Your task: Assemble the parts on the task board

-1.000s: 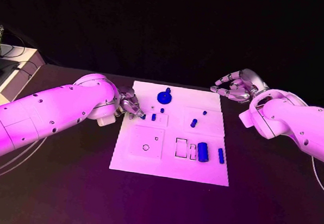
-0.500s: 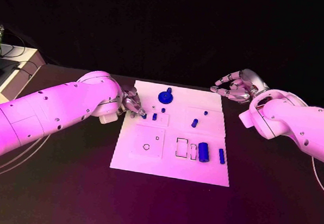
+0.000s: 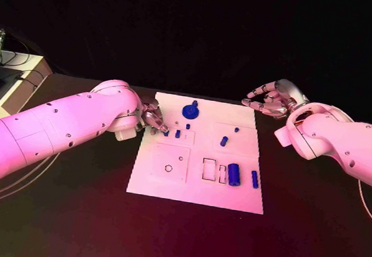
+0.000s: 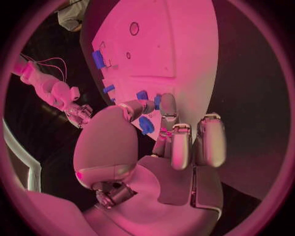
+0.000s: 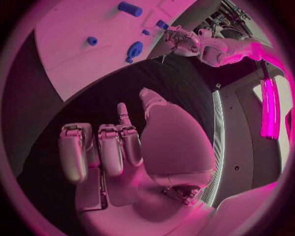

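- The black counter [image 3: 67,215] carries the white task board [image 3: 197,189] at its middle, long side running near to far.
- On the board's near right part a thick blue cylinder [image 3: 233,173] lies lengthwise beside two outlined rectangular slots, with a thinner blue bar [image 3: 254,178] just to its right. To the left of the slots is a small ring-shaped hole.
- Farther up, a short blue peg [image 3: 223,140] lies right of centre and a smaller blue piece [image 3: 237,130] sits just beyond it.
- Left robot hand [image 3: 153,120] is at the board's left edge, about halfway up its far half. The fingers are curled close together with the tips reaching over the board; in the left wrist view the thumb and a finger [image 4: 167,105] meet round a small blue part [image 4: 158,101], though how firmly it is pinched is hard to tell. Two more small blue pegs [image 3: 178,134] lie just right of those fingertips.
- A large blue knob-shaped part [image 3: 189,111] stands near the board's far edge, left of centre.
- Right robot hand [image 3: 269,100] hovers off the board's far right corner, fingers loosely curled inward, holding nothing and touching nothing; in its wrist view the palm [image 5: 172,142] is bare.
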Controlling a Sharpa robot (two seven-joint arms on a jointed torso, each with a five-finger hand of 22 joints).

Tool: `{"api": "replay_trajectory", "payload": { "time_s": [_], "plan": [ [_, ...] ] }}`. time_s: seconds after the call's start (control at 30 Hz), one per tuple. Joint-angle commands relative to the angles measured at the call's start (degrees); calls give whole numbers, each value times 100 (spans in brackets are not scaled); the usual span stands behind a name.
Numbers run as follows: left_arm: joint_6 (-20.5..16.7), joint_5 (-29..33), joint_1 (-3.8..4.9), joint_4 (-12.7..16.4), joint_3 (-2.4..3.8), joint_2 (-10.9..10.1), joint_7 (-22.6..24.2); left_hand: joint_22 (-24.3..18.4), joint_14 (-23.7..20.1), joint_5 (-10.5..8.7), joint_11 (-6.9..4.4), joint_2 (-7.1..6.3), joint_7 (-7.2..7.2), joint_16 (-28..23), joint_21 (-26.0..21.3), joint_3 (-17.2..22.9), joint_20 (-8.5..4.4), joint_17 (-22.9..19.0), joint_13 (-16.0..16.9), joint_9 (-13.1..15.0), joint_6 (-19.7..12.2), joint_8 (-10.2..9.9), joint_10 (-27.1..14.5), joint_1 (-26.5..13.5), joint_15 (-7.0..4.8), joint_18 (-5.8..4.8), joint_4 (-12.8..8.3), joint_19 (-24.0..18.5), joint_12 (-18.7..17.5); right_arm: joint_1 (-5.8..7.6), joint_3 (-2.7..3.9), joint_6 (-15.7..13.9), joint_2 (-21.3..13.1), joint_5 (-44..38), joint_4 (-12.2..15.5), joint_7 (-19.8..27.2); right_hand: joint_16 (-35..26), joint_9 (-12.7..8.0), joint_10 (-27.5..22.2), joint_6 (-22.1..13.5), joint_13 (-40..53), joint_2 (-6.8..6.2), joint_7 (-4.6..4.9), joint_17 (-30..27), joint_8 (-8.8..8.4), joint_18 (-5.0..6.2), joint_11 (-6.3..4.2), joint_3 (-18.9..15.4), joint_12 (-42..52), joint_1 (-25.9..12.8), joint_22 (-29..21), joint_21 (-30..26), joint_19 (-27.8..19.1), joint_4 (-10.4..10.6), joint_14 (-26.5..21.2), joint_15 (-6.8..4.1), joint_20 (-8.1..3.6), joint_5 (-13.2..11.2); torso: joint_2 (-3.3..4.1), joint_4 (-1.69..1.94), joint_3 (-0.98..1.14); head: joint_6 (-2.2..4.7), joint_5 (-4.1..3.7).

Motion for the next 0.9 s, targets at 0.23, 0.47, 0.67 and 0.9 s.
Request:
{"api": "replay_trajectory", "payload": {
  "time_s": [0.23, 0.47, 0.67, 0.9],
  "plan": [
    [183, -2, -20, 10, -15, 53, 19, 157, 598, -79, -34, 16, -166, 30, -32, 393, -49, 1483, -20, 9, 196, -86, 101, -165, -71, -99, -658, -24, -41, -2, 1, 63, 4, -22, 11, 58, -19, 5, 401, -45, 1332, 6, 11, 1085, 15, 71, -30, 34, -16, -49, 1204, -27, 416, -13, 495, -29, -27, 23, 1, 1, -6, 11, -5],
    [116, -7, -20, 15, -15, 56, 28, 173, 603, -13, -50, 84, -171, 37, -27, 413, -66, 1501, -33, 10, 209, -124, 90, -28, -89, -103, -729, -10, -77, -3, 1, 63, 7, -19, 9, 63, -21, 7, 403, -48, 1333, 10, 11, 1082, 20, 73, -30, 40, -15, -56, 1198, -35, 413, -11, 495, -29, -28, 27, 2, 6, -9, 8, -2],
    [-13, -36, -20, 18, -15, 60, 40, 225, 601, 15, -50, 102, -164, 34, 1, 492, -71, 1493, -37, 17, 245, -129, 108, 42, -90, -116, -785, 27, -83, -5, 1, 63, 11, -18, 8, 67, -21, 7, 403, -48, 1333, 10, 11, 1082, 20, 73, -30, 40, -15, -56, 1198, -35, 413, -11, 495, -29, -28, 27, 1, 7, -9, 8, 0],
    [-13, -68, -20, 11, -15, 66, 38, 239, 596, 20, -52, 96, -164, 27, 9, 513, -72, 1477, -36, 19, 262, -129, 124, 54, -92, -119, -802, 38, -79, -8, 1, 62, 12, -18, 7, 71, -21, 7, 403, -48, 1333, 10, 11, 1082, 20, 73, -30, 40, -15, -56, 1198, -35, 413, -11, 495, -29, -28, 27, 1, 1, -8, 7, -1]
  ]
}}
